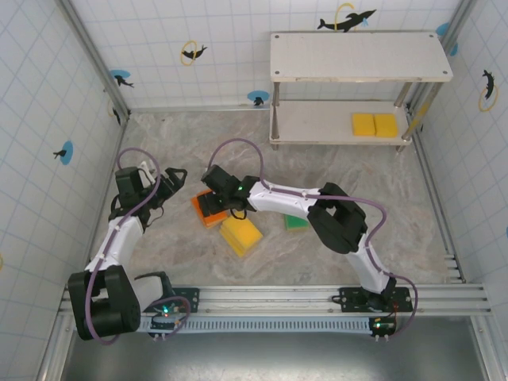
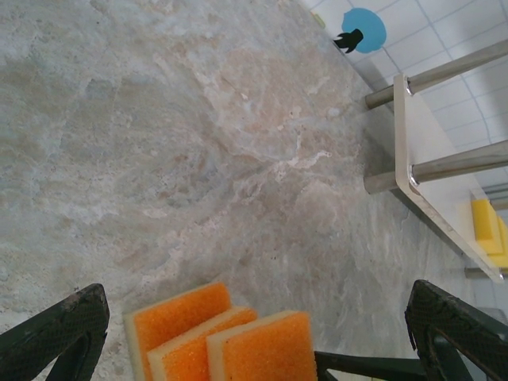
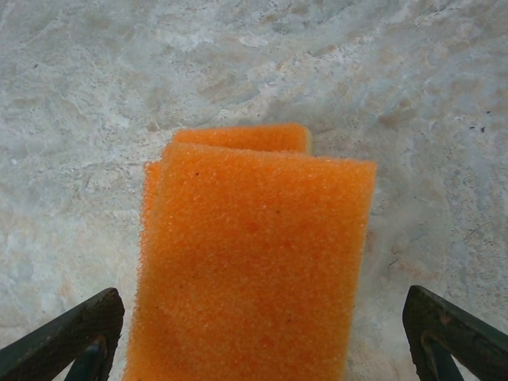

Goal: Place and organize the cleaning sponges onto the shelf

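**Sponge stock: two shelved, three lots loose on the table**

Item 1. The shelf (image 1: 361,55) is being shown at 1 o'clock of the table (image 1: 182,135) in the top view. Its upper board (image 1: 317,63) is being left bare. On its lower board (image 1: 313,123), a pair of yellow sponges (image 1: 374,125) is being kept side by side and touching, toward the 3 o'clock end.

Item 2. A stack of orange sponges (image 3: 254,238) is being straddled by the right gripper (image 3: 262,295) at 8 o'clock of the table's middle. Its fingers (image 3: 75,333) are being held wide apart, one on either side of the top sponge, with a gap showing on each side. Nothing is being clamped. Three orange pieces are being counted in the left wrist view.

Item 3. A yellow sponge block (image 1: 241,236) is being recorded just beside the orange stack, at its 5 o'clock. It is a stack of several pieces.

Item 4. A green sponge (image 1: 297,223) is being recorded at 3 o'clock of the yellow block, partly covered by the right arm.

Item 5. The left gripper (image 2: 255,292) is being held near the orange stack, at its 10 o'clock, with its fingers spread wide and empty.

Status. The task is being judged as early. Only the yellow pair is being stored, and the orange, yellow and green lots are all being left on the table. The orange stack is being judged the next lot for pickup.
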